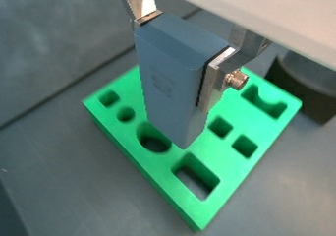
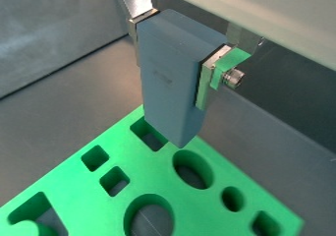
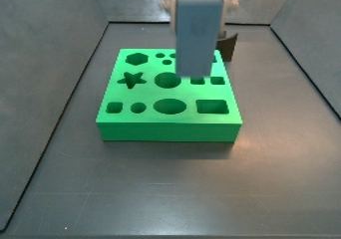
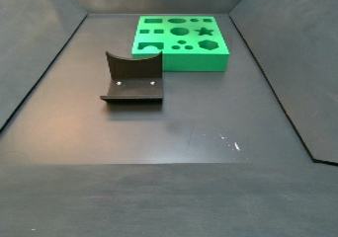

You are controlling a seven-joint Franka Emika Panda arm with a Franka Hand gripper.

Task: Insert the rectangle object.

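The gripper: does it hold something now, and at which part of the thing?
The gripper holds the grey-blue rectangle object by its upper end, fingers pressed on two opposite faces, above the green board.

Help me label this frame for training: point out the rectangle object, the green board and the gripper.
rectangle object (image 1: 174,78): a wrist view, on its broad front face.
green board (image 3: 170,126): a side view, on its front wall.
gripper (image 2: 176,45): a wrist view, midway between the fingertips clamping the block.
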